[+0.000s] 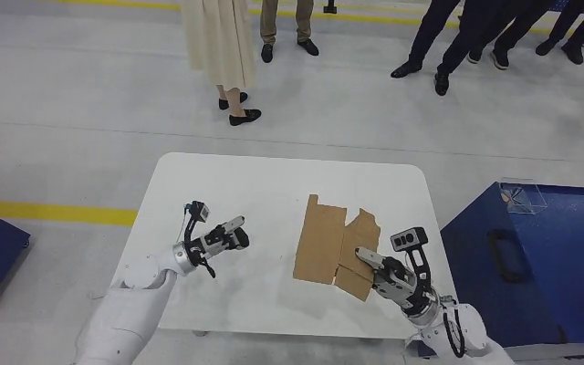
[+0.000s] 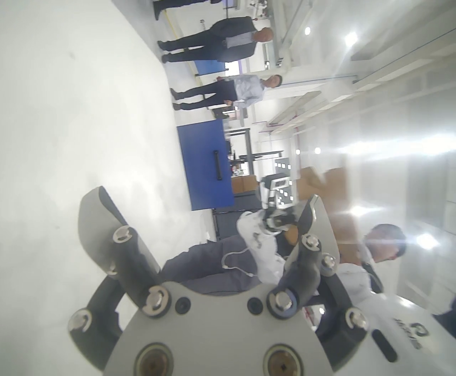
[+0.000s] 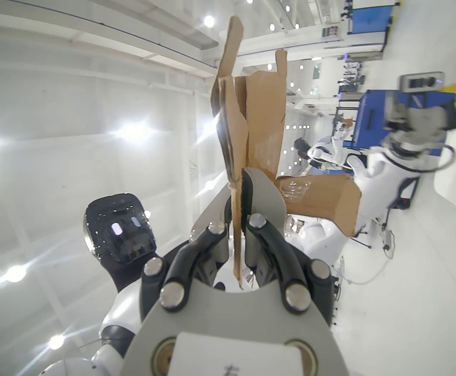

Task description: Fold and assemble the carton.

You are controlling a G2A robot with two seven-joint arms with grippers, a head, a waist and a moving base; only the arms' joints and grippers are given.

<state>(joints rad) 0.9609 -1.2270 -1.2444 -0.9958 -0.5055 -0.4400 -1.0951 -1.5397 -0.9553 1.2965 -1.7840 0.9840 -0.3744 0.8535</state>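
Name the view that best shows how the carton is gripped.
Right wrist view: the carton has its edge clamped between the fingers of the right gripper, close up. The top view gives the carton's whole outline, with that gripper at one corner. The left wrist view catches a brown patch of it far off.

A large industrial hall, like a robot test lab: pale floor (image 1: 109, 100) with a yellow line (image 1: 64, 213), one white table (image 1: 246, 182), a blue cabinet (image 1: 538, 274), rows of lamps (image 3: 209, 21) high overhead

Left gripper (image 2: 203, 204) agape; right gripper (image 3: 238, 185) clamped
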